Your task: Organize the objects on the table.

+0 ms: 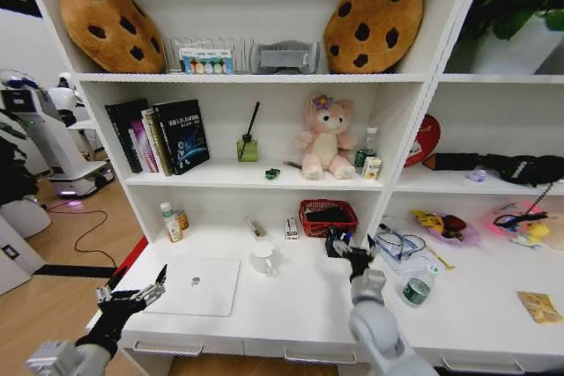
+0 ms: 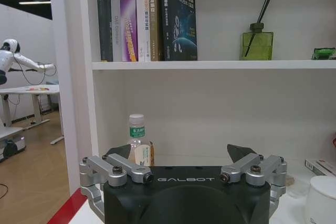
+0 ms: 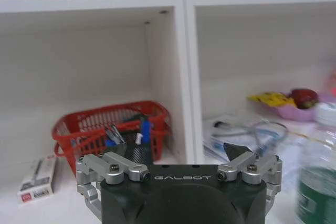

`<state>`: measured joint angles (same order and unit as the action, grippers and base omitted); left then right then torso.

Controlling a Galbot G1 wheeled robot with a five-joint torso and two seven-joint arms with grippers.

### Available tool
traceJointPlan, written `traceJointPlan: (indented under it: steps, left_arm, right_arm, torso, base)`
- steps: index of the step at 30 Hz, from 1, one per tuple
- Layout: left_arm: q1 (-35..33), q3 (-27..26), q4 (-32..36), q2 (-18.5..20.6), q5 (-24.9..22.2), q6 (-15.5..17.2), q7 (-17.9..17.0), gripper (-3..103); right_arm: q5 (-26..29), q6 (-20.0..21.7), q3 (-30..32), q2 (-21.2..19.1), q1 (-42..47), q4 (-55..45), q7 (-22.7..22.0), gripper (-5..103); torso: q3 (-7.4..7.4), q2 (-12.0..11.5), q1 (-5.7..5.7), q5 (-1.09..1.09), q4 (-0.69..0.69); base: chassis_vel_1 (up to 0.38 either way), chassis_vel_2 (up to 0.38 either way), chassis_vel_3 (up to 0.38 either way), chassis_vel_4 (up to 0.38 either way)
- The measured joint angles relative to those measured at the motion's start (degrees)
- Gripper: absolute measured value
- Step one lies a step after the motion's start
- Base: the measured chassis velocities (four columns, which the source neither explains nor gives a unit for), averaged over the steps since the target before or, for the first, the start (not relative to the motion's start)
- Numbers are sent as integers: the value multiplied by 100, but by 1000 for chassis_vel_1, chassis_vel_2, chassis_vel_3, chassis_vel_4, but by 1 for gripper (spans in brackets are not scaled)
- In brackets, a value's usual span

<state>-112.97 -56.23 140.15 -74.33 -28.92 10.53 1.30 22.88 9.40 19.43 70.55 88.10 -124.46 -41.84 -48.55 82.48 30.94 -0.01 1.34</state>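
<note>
— White shelving climbs the wall behind the desk (image 1: 291, 305), and wood floor runs off to the left. What's on that smooth top?

— One thin silver laptop (image 1: 196, 285), closed and flat, near the front left. One white mug (image 1: 263, 258) just beside it. One clear bottle with a green label (image 1: 416, 289) stands upright on the right half, and one yellow packet (image 1: 538, 305) sits flat near the far right edge.

— And toward the back?

— One red mesh basket (image 1: 328, 216), wire-woven, with dark things inside. One small white box (image 1: 291, 229) just left of it. Two little bottles (image 1: 172, 221) stand in the left corner.

— The shelves?

— Two round cookie cushions (image 1: 113, 25) on top, soft and spotted. One pink plush bear (image 1: 324, 136) in the middle, a row of books (image 1: 159, 136) to its left, one green glass diffuser (image 1: 248, 149) with dark sticks.

— The arms?

— Left claw (image 1: 150, 289) hovers at the desk's front left corner, beside the laptop, fingers spread wide, nothing in them. Right claw (image 1: 345, 250) hangs above the desk, just in front of the basket, also spread wide and gripping nothing.

— Drawers?

— Slim metal handles (image 1: 161, 350) show along the front edge.
</note>
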Motion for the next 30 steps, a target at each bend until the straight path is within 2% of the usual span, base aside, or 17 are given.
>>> traceJointPlan:
  steps: [3, 13, 15, 17, 19, 22, 27, 30]
  left_arm:
    - [0, -1, 1, 0, 0, 0, 0, 100]
    - [0, 0, 1, 0, 0, 0, 1, 100]
    - [0, 0, 1, 0, 0, 0, 1, 100]
    - [0, 0, 1, 0, 0, 0, 0, 100]
    - [0, -1, 1, 0, 0, 0, 0, 100]
    - [0, 0, 1, 0, 0, 0, 0, 100]
    - [0, 0, 1, 0, 0, 0, 0, 100]
    - [0, 0, 0, 0, 0, 0, -1, 100]
  right_arm:
    - [276, 127, 249, -15, 495, -479, -293, 100]
    - [666, 534, 547, -60, 921, -977, -993, 100]
    - [817, 539, 602, -28, 949, -978, -1137, 100]
    - [1128, 459, 783, 56, 979, -954, -1500, 100]
    - [1181, 385, 906, 123, 1006, -933, -1584, 100]
    - [1248, 316, 1131, 287, 991, -885, -1678, 100]
    - [1396, 319, 1428, 380, 829, -664, -1561, 100]
    - [1417, 431, 1731, 370, 580, -383, -1074, 100]
  torso:
    - [0, 0, -1, 0, 0]
    - [-1, 0, 1, 1, -2]
    - [0, 0, 1, 1, -1]
    - [-1, 0, 1, 1, -2]
    - [-1, -1, 1, 1, -2]
    - [-1, -1, 1, 1, -1]
    - [-1, -1, 1, 1, -1]
    - [-2, -1, 1, 1, -1]
  base:
    - [0, 0, 0, 0]
    - [0, 0, 0, 0]
    - [0, 0, 0, 0]
    - [0, 0, 0, 0]
    - [0, 0, 0, 0]
    - [0, 0, 0, 0]
    - [0, 0, 0, 0]
    - [0, 0, 0, 0]
